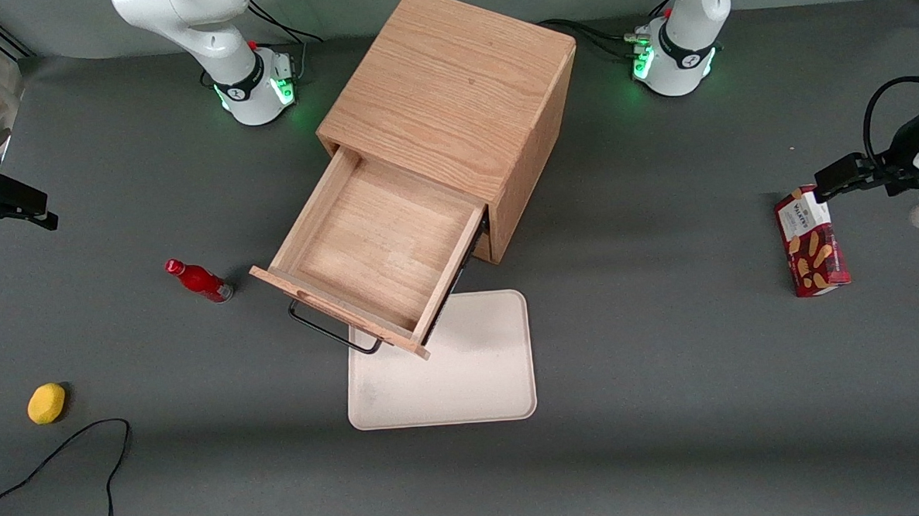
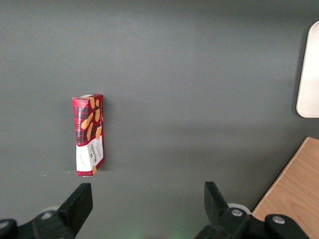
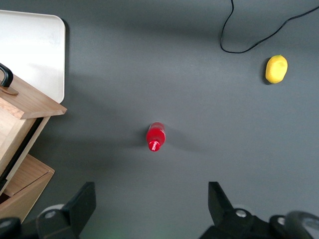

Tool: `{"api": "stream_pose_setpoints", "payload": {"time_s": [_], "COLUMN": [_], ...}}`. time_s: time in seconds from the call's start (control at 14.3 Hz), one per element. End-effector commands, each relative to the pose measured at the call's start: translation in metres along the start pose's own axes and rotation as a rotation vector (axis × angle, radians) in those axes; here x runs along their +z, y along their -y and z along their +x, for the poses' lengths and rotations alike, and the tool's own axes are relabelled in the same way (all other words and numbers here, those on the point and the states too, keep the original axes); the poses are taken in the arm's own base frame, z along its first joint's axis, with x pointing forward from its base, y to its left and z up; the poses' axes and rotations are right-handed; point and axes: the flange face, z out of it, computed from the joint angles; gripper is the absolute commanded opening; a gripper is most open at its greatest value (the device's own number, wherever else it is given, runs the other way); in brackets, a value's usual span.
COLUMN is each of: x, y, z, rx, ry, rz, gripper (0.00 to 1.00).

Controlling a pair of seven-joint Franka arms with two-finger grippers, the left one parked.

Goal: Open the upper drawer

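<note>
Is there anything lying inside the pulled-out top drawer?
No. The upper drawer shows only its bare wooden floor, while the end effector hangs open above the red bottle.

Robot lab: 2 arm bases (image 1: pixel 254 85) on grey table (image 1: pixel 666 373).

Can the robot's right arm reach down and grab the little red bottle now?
Probably yes. The gripper hangs open above the table toward the working arm's end, and the red bottle stands alone on bare table. The upper drawer is pulled out beside it but does not cover it.
</note>
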Motion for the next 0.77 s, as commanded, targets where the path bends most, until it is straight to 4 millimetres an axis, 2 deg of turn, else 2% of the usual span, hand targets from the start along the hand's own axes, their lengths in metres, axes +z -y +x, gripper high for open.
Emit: {"api": "stream_pose_setpoints", "payload": {"time_s": [0.0,0.21,0.42,0.56,0.7], "x": [-0.005,-0.009,0.001,0.004,0.014], "y": [0.006,0.011,0.012,0.011,0.01], "z": [-0.012,-0.02,-0.032,-0.028,-0.013], "rx": [0.032,0.093,0.089,0.08,0.076], "ry": [-0.003,0.003,0.001,-0.004,-0.022], "rz": [0.003,0.009,0.015,0.013,0.005], "gripper": [1.0,1.0,1.0,1.0,1.0]}}
